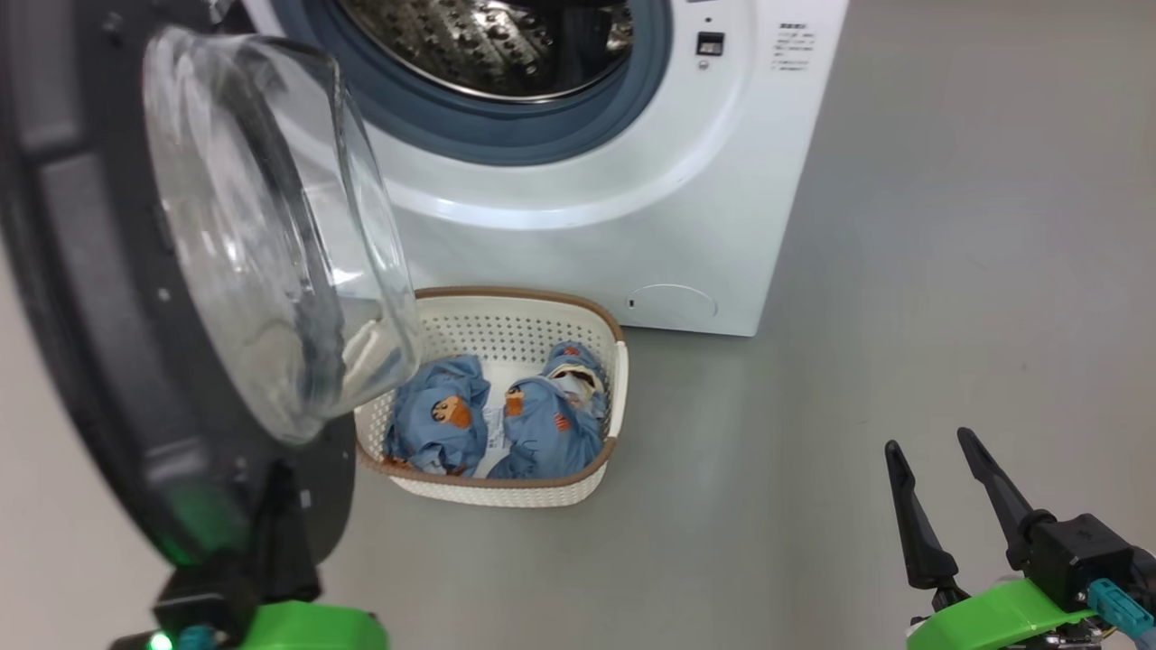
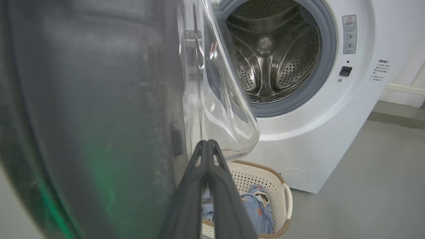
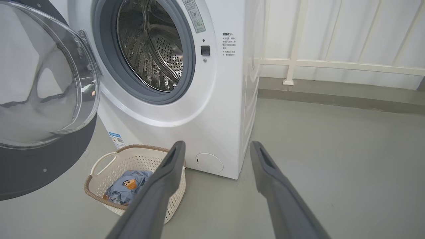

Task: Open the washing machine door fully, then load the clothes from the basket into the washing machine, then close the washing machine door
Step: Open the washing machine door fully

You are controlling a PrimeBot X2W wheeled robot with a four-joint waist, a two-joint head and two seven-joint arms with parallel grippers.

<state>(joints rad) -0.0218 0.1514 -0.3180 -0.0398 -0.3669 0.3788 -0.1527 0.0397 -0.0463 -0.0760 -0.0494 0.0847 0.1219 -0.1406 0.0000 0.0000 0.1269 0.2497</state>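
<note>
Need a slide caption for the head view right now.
Washing machine door open; clothes in the basket before the washing machine; left gripper shut beside the door, right gripper open.

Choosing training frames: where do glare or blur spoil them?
Head view: green glow on the round glossy black door, highlights in its clear glass bowl. Left wrist view: door blurred, green-tinged. Right wrist view: sharp, glints in steel drum.

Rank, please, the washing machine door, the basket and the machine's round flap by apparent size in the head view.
1. washing machine door (nearest the camera, so exaggerated)
2. basket
3. round flap
</note>
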